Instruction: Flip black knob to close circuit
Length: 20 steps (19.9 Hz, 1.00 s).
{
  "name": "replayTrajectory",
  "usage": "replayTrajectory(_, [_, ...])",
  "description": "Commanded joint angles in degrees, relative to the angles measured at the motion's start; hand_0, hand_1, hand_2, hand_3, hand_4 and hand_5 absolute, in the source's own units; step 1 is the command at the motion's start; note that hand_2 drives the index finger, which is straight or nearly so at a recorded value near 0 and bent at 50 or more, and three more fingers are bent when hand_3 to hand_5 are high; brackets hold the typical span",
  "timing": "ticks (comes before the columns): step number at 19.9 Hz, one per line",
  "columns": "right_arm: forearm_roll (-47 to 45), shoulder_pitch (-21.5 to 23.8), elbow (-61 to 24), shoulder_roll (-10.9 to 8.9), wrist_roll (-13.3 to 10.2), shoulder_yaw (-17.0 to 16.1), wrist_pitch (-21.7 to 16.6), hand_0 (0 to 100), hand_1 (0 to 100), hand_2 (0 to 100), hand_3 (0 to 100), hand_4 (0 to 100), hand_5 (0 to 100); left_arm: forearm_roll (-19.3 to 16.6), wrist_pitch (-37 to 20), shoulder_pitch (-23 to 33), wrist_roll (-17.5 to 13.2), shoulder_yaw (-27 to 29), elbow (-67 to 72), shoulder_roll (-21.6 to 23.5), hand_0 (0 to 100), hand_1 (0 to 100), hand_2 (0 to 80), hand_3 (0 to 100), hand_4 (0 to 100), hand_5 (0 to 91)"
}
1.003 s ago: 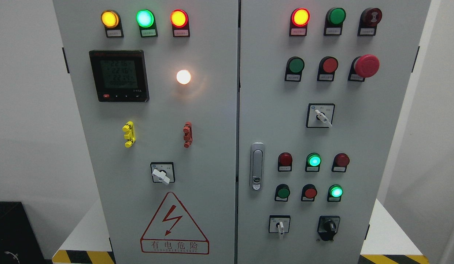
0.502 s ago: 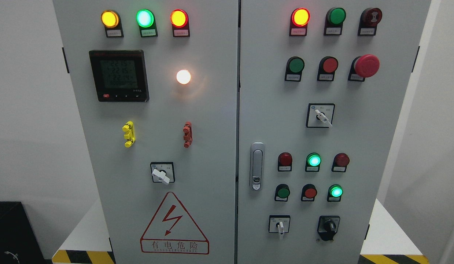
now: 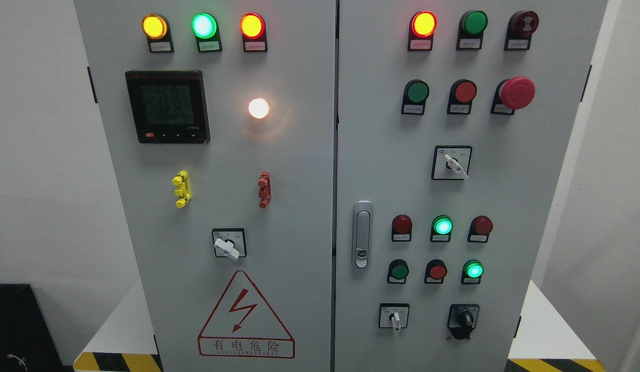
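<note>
The black knob point(image 3: 462, 321) sits at the lower right of the cabinet's right door point(image 3: 531, 206), handle pointing down. No hand is in view, so finger state cannot be told. Label print is illegible.

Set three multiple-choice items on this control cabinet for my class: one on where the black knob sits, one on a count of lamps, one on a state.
1. Where is the black knob?
A. top left
B. lower right of the right door
C. beside the meter

2. How many lamps glow in the left door's top row?
A. one
B. two
C. three

3. Is any robot hand on the knob?
A. no hand is in view
B. left hand grips it
C. right hand touches it

Answers: 1 B, it sits below the lit green lamp. 2 C, yellow, green and red all glow. 3 A, only the cabinet shows.
</note>
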Motion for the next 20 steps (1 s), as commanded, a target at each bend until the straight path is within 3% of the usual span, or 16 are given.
replayTrajectory(1, [6.55, 0.00, -19.77, 0.85, 0.91, -3.55, 1.98, 0, 0, 74, 92, 74, 70, -1.23, 0.02, 0.00, 0.01, -1.14, 1.23, 0.00, 0, 0, 0.0, 0, 0, 0.0])
replayTrajectory(6, [6.64, -2.54, -22.86, 0.85, 1.43, -3.98, 4.09, 0, 0, 74, 92, 74, 71, -1.23, 0.02, 0.00, 0.01, -1.14, 1.32, 0.00, 0, 0, 0.0, 0, 0, 0.0])
replayTrajectory(11, [10.76, -3.51, -27.08, 0.76, 4.51, -4.86, 6.90, 0, 0, 74, 93, 74, 71, -1.23, 0.02, 0.00, 0.01, -1.14, 1.23, 0.00, 0, 0, 0.0, 0, 0, 0.0])
replayTrajectory(15, [15.06, -5.53, -28.57, 0.59, 5.04, -5.30, 7.61, 0, 0, 74, 93, 75, 71, -1.23, 0.02, 0.00, 0.01, -1.14, 1.23, 0.00, 0, 0, 0.0, 0, 0, 0.0])
replayTrajectory(20, [17.45, -7.03, -31.39, -0.91, 7.84, -5.74, 9.63, 0, 0, 74, 93, 75, 72, -1.23, 0.02, 0.00, 0.01, -1.14, 1.23, 0.00, 0, 0, 0.0, 0, 0, 0.0])
